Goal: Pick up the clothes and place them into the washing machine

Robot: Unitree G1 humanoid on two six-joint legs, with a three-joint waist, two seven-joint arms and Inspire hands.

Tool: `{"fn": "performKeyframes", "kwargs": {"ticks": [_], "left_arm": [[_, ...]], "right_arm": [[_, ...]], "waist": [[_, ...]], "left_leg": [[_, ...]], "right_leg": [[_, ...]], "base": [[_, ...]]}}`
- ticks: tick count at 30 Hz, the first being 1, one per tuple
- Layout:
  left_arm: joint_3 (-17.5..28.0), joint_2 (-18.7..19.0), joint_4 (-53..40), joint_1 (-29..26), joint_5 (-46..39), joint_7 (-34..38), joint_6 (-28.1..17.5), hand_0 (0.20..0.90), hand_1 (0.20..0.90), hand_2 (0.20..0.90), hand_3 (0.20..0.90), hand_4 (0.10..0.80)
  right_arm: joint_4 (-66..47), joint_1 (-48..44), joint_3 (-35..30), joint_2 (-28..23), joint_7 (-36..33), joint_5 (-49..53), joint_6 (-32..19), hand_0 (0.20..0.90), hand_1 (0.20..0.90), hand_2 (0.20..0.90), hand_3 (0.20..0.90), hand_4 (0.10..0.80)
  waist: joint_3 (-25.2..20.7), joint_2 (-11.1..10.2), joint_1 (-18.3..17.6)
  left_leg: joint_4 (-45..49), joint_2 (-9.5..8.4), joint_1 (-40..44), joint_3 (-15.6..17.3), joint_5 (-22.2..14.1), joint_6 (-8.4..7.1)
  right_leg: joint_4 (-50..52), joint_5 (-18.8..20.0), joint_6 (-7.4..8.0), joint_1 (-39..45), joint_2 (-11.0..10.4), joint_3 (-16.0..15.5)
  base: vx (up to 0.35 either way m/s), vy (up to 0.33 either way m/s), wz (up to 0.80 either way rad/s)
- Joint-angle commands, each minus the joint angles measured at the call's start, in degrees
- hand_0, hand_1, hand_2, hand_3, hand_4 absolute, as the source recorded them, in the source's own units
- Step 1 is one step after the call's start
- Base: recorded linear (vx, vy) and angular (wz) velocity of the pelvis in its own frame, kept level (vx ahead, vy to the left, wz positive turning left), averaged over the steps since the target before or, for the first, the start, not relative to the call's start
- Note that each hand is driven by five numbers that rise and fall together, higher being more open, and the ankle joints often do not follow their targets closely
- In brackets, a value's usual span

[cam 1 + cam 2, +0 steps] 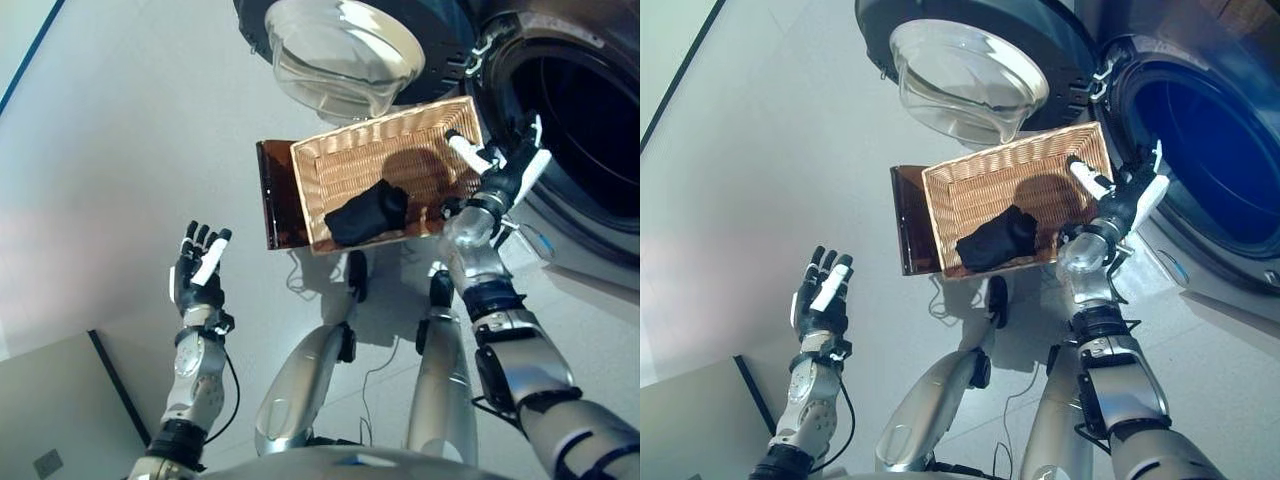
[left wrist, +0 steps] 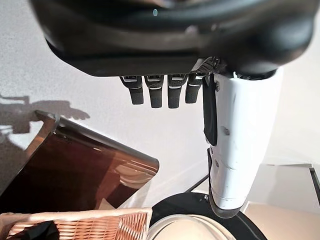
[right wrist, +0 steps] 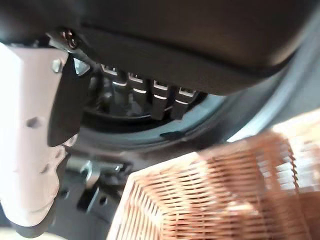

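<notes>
Evidently soft and light, the dark cloth (image 1: 367, 212) in the basket (image 1: 330, 165) suits a grasp at its bunched middle; left hand (image 1: 198, 270) and right hand (image 1: 497, 170) hover open, empty.

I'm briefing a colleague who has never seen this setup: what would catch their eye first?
Most likely the wicker basket in the middle, with a black garment lying in it. Behind it sits the washing machine, its glass door swung wide open. The right robot hand hovers open at the basket's far corner; the left robot hand is raised open, away over the floor.
</notes>
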Motion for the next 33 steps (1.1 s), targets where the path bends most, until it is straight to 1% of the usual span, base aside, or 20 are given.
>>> {"fn": "performKeyframes", "kwargs": {"ticks": [1, 2, 5, 6, 7, 8, 10, 11, 12, 13, 14, 15, 17, 33], "left_arm": [[4.26, 1.6, -4.31, -0.32, 2.6, 0.68, -6.72, 0.9, 0.9, 0.9, 0.9, 0.8], [4.73, 2.0, -4.37, -0.32, 2.93, -0.1, -6.74, 0.9, 0.9, 0.9, 0.9, 0.8], [5.16, 2.4, -4.81, -0.35, 3.19, -0.7, -6.62, 0.9, 0.9, 0.9, 0.9, 0.8], [5.35, 2.75, -5.22, -0.12, 3.27, -1.41, -6.45, 0.9, 0.9, 0.9, 0.9, 0.8], [5.41, 2.68, -5.22, -0.16, 3.28, -1.42, -6.45, 0.9, 0.9, 0.9, 0.9, 0.8], [5.48, 2.8, -5.41, -0.24, 3.44, -1.58, -6.37, 0.9, 0.9, 0.9, 0.9, 0.8], [5.66, 3.03, -5.08, -0.35, 3.9, -2.3, -6.19, 0.9, 0.9, 0.9, 0.9, 0.8], [5.76, 3.07, -4.88, -0.55, 4.02, -2.34, -6.21, 0.9, 0.9, 0.9, 0.9, 0.8], [5.81, 3.02, -4.87, -0.59, 4.03, -2.34, -6.21, 0.9, 0.9, 0.9, 0.9, 0.8], [6.02, 2.99, -4.74, -0.97, 4.27, -2.22, -6.08, 0.9, 0.9, 0.9, 0.9, 0.8], [6.07, 2.94, -4.74, -0.99, 4.28, -2.22, -6.08, 0.9, 0.9, 0.9, 0.9, 0.8], [6.06, 2.86, -4.56, -1.46, 4.55, -2.07, -5.98, 0.9, 0.9, 0.9, 0.9, 0.8], [5.97, 2.65, -4.16, -2.09, 4.85, -1.9, -6.03, 0.9, 0.9, 0.9, 0.9, 0.8], [5.67, 1.31, -3.21, -4.55, 5.39, -0.52, -6.53, 0.9, 0.9, 0.9, 0.9, 0.8]], "right_arm": [[-4.79, -2.35, 2.15, -4.31, 1.35, -11.56, -0.2, 0.9, 0.9, 0.9, 0.9, 0.8], [-3.1, -4.02, 5.91, -7.47, 4.09, -18.29, 2.67, 0.9, 0.9, 0.9, 0.9, 0.8], [-1.31, -6.77, 8.69, -9.83, 5.95, -23.02, 4.76, 0.9, 0.9, 0.9, 0.9, 0.8], [0.51, -9.18, 12.12, -12.05, 7.62, -28.78, 6.86, 0.9, 0.9, 0.9, 0.9, 0.8], [0.58, -9.31, 12.21, -12.05, 7.6, -28.78, 6.85, 0.9, 0.9, 0.9, 0.9, 0.8], [1.86, -10.28, 13.8, -12.67, 8.2, -31.4, 7.59, 0.9, 0.9, 0.9, 0.9, 0.8], [4.58, -13.05, 18.78, -14.38, 10.78, -38.74, 9.36, 0.9, 0.9, 0.9, 0.9, 0.8], [5.0, -14.05, 20.17, -14.61, 11.48, -40.3, 9.72, 0.9, 0.9, 0.9, 0.9, 0.8], [5.08, -14.18, 20.26, -14.58, 11.48, -40.31, 9.72, 0.9, 0.9, 0.9, 0.9, 0.8], [5.21, -15.2, 22.6, -14.84, 13.27, -43.74, 10.17, 0.9, 0.9, 0.9, 0.9, 0.8], [5.28, -15.31, 22.68, -14.81, 13.27, -43.76, 10.17, 0.9, 0.9, 0.9, 0.9, 0.8], [5.77, -16.19, 24.48, -14.82, 14.3, -46.49, 10.74, 0.9, 0.9, 0.9, 0.9, 0.8], [7.48, -16.76, 26.42, -14.18, 15.12, -48.76, 11.0, 0.9, 0.9, 0.9, 0.9, 0.8], [11.41, -20.23, 36.85, -9.19, 19.41, -60.69, 11.5, 0.9, 0.9, 0.9, 0.9, 0.8]], "waist": [[-1.88, 0.65, 2.15], [-1.75, 0.29, 2.2], [-1.69, 0.09, 2.49], [-1.31, -0.16, 2.67], [-1.37, -0.1, 2.74], [-1.2, -0.14, 2.83], [-0.66, -0.33, 3.13], [-0.71, -0.39, 3.44], [-0.66, -0.36, 3.38], [-0.33, -0.53, 3.59], [-0.28, -0.49, 3.52], [0.11, -0.73, 3.56], [0.33, -0.86, 3.8], [2.91, -1.92, 3.94]], "left_leg": [[3.94, -0.72, -0.14, 3.71, -6.54, -4.38], [3.98, -0.73, -0.05, 3.49, -6.62, -4.49], [3.96, -0.55, -0.4, 3.38, -6.38, -4.61], [3.88, -0.68, -0.19, 3.14, -6.37, -4.69], [3.86, -0.56, -0.4, 3.19, -6.22, -4.7], [3.74, -0.54, -0.4, 3.12, -6.13, -4.76], [3.22, -0.67, -0.11, 2.81, -5.85, -5.0], [2.97, -0.52, -0.33, 2.79, -5.54, -5.09], [2.94, -0.52, -0.32, 2.78, -5.52, -5.1], [2.49, -0.55, -0.19, 2.57, -5.26, -5.21], [2.47, -0.55, -0.15, 2.55, -5.24, -5.21], [2.14, -0.45, -0.02, 2.33, -5.05, -5.27], [1.81, -0.47, 0.06, 2.12, -4.84, -5.35], [0.81, -0.4, 0.42, 1.31, -3.92, -5.78]], "right_leg": [[-7.09, 2.86, -2.6, 1.52, 3.11, 1.89], [-6.91, 2.63, -2.51, 1.62, 2.93, 1.64], [-7.12, 2.99, -2.53, 1.36, 3.09, 1.64], [-6.92, 2.75, -2.45, 1.58, 2.99, 1.39], [-7.11, 3.07, -2.47, 1.42, 3.1, 1.42], [-7.16, 3.13, -2.43, 1.42, 3.11, 1.35], [-6.97, 2.9, -2.29, 1.62, 3.04, 1.05], [-7.3, 3.31, -2.26, 1.47, 3.15, 0.99], [-7.32, 3.33, -2.26, 1.47, 3.16, 0.98], [-7.54, 3.4, -2.19, 1.66, 3.12, 0.77], [-7.55, 3.41, -2.19, 1.69, 3.11, 0.75], [-7.56, 3.42, -2.18, 1.73, 3.07, 0.57], [-7.58, 3.37, -2.16, 1.74, 3.04, 0.33], [-6.99, 3.23, -2.28, 1.34, 2.99, -0.7]], "base": [[0.0, 0.0, 0.0], [0.0, 0.0, 0.0], [-0.001, -0.009, 0.03], [0.0, 0.0, 0.0], [0.0, 0.0, 0.0], [0.0, 0.0, 0.0], [0.001, -0.006, -0.02], [0.003, -0.008, -0.03], [-0.005, -0.013, -0.03], [0.0, 0.0, 0.0], [0.0, 0.0, 0.0], [0.0, 0.0, 0.0], [0.002, -0.016, 0.08], [0.001, -0.004, 0.03]]}}
